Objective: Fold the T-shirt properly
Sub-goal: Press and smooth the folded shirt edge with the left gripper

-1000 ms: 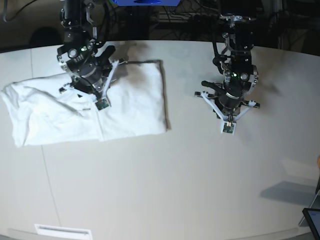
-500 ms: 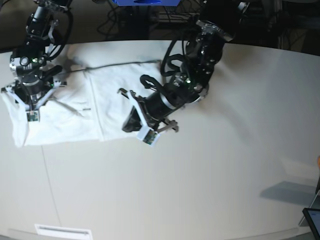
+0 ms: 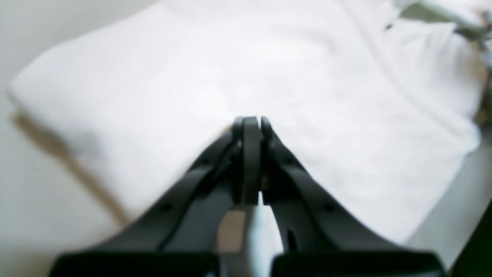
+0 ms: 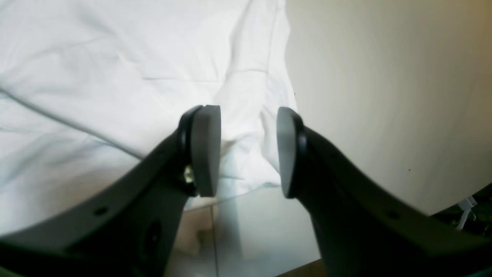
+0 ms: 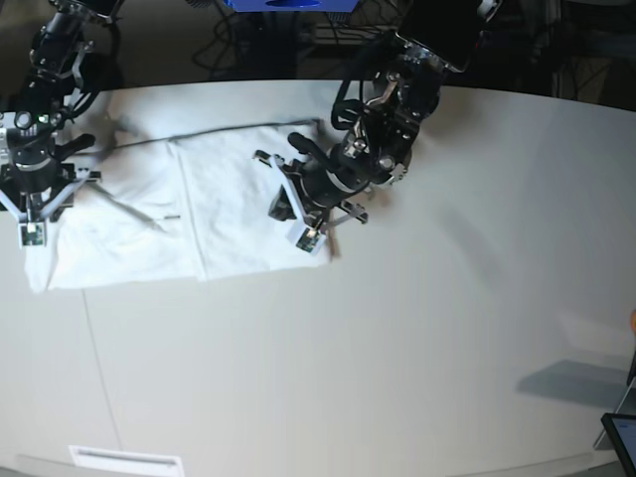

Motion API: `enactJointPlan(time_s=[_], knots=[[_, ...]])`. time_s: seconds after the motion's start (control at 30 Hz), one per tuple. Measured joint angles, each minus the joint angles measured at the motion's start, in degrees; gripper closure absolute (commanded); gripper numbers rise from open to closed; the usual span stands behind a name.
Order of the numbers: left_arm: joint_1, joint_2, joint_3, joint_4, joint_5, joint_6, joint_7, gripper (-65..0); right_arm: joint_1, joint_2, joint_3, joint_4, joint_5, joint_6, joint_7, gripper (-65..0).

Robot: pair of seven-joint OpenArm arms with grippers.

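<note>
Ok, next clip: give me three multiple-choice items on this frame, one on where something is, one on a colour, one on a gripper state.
1. Where does the left gripper sit?
A. over the shirt's edge nearest the bare middle of the table
B. over bare table far from the shirt
C. off the table

2. What colour is the visible side of the shirt?
A. black
B. white
C. red

3. How do the jaws of the right gripper stand?
A. closed on a fold of shirt
B. fully shut, empty
C. apart, nothing between the pads

Key: 1 A, the base view shows that arm reaching over the table to that shirt edge. 2 B, all views show plain white cloth. 3 C, the right wrist view shows a clear gap between the pads, cloth lying below.
</note>
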Motion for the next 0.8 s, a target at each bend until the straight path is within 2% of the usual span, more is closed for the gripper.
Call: enactJointPlan(time_s=[0.17, 0.47, 0.63, 0.73, 0.8], knots=[[-1.2, -3.0, -0.2, -0.1, -0.2, -0.1, 0.1, -0.2, 1.3, -0.1, 0.0, 0.0, 0.0, 0.0, 0.3, -23.6], [-3.3, -8.9, -5.2, -1.5, -0.6, -0.2, -0.5, -0.2, 1.1, -0.1, 0.0, 0.0, 0.0, 0.0, -0.1, -23.6], [-2.6, -9.1, -5.6, 7.9, -0.3, -0.2, 1.2, -0.2, 1.1, -0.2, -0.2, 0.0, 0.0, 0.0, -0.2, -23.6], [-3.4, -8.3, -8.6, 10.5, -1.0, -0.4, 7.1, -0.2, 1.0, -0.4, -0.3, 0.0, 0.0, 0.0, -0.2, -23.6], [-3.1, -8.8, -11.4, 12.6, -0.7, -0.1, 8.6, -0.2, 0.8, -0.4, -0.3, 0.0, 0.0, 0.0, -0.2, -23.6]])
